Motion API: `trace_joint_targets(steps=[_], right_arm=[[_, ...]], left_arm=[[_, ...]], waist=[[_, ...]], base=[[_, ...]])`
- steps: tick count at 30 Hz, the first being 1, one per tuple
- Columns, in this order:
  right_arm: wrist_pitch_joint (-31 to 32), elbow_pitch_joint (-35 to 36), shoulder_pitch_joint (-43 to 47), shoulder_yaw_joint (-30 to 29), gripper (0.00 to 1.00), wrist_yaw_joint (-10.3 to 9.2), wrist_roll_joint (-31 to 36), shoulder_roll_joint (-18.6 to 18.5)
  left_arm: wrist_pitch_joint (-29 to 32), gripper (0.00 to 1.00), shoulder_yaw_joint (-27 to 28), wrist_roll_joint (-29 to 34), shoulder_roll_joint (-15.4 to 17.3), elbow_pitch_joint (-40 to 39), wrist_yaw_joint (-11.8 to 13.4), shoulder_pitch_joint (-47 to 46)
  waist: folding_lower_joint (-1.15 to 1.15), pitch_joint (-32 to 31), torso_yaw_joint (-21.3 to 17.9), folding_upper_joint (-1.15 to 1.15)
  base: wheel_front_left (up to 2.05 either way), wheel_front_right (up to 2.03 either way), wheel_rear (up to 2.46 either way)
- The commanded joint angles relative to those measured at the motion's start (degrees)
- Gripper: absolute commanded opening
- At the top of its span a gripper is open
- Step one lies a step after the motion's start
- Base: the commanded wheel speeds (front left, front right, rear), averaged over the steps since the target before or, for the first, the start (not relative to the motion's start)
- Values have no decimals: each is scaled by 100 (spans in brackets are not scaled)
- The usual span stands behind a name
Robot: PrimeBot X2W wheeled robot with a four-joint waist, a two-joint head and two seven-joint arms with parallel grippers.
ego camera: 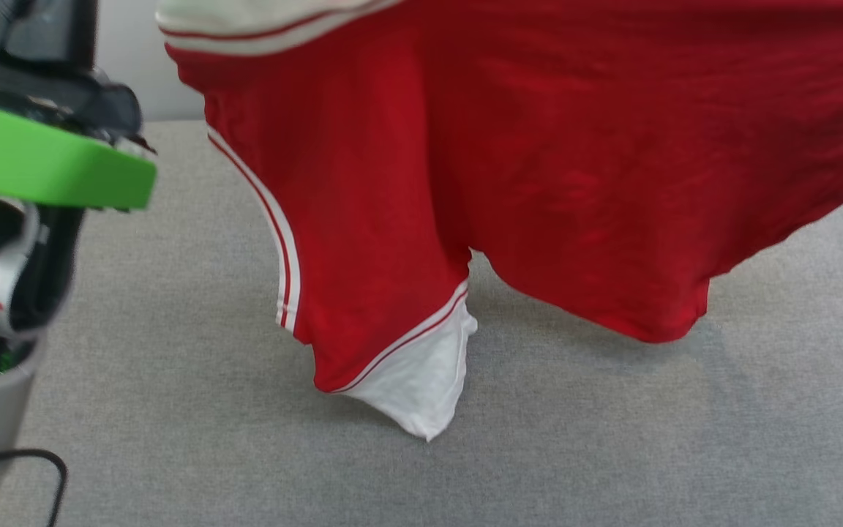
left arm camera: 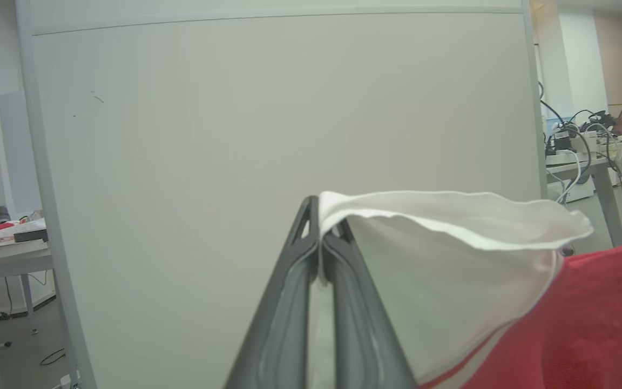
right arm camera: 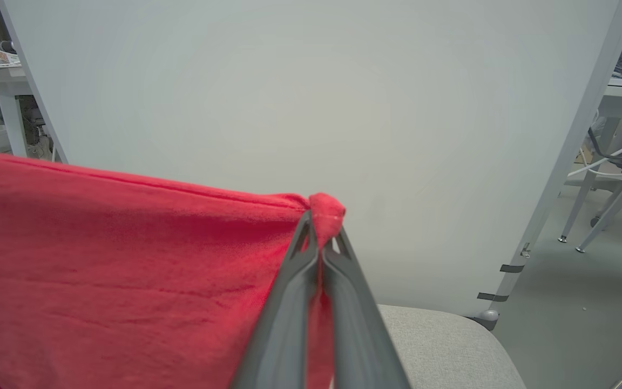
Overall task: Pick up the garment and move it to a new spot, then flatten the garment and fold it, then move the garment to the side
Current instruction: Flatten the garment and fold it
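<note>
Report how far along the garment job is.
Done: the garment is picked up and hangs over the grey padded surface. In hand: the left claw is shut on a white edge and the right claw on a red corner, so it looks mid-carry. Left: lay it down, flatten, fold and move it aside; no fold shows yet.

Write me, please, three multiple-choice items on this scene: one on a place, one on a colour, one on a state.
1. Where does the left gripper hold the garment? A. white sleeve B. red hem C. printed front
2. What colour is the surface under the garment? A. green B. grey C. brown
3. How is the right gripper? A. open B. shut on nothing C. shut on red cloth
Answers: 1 A, white cloth is clamped in it; 2 B, grey fabric lies below it; 3 C, a red fold is clamped in it.
</note>
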State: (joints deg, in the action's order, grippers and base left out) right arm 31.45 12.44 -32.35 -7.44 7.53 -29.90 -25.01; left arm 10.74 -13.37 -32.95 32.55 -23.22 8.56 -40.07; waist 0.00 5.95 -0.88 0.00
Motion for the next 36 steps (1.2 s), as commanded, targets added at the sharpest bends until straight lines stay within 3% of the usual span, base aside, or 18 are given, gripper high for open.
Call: trace_joint_targets(steps=[1, 9, 17, 21, 27, 36], right_arm=[[-53, -6, -189, -9, 0, -4, 60, 3], [-161, -441, -1396, 208, 0, -4, 228, -245], [-521, -1296, -3085, 721, 0, -4, 527, -417], [-793, -1950, -4027, 905, 0, -4, 782, -267], [-1333, -3070, -5332, 891, 0, -4, 1205, 312], [-2491, -4547, -6619, 809, 0, -4, 1834, 667]], left_arm=[[73, 0, 47, 60, 108, 52, -64, -254], [309, 0, 82, 32, 403, 620, -529, -1521], [128, 0, 95, 169, 536, 1621, -1081, -3307], [-77, 0, -28, 376, 464, 2383, -1270, -4356], [-601, 0, -242, 758, 280, 3782, -1416, -5856], [-1870, 0, -587, 1283, -138, 5644, -1495, -7442]], waist=[[0, 292, -14, 0], [0, 1283, 33, 0], [0, 2465, 33, 0], [0, 2937, 13, 0], [0, 3406, -55, 0], [0, 3858, -1, 0]], base=[[0, 0, 0], [0, 0, 0], [0, 0, 0], [0, 0, 0], [0, 0, 0], [0, 0, 0]])
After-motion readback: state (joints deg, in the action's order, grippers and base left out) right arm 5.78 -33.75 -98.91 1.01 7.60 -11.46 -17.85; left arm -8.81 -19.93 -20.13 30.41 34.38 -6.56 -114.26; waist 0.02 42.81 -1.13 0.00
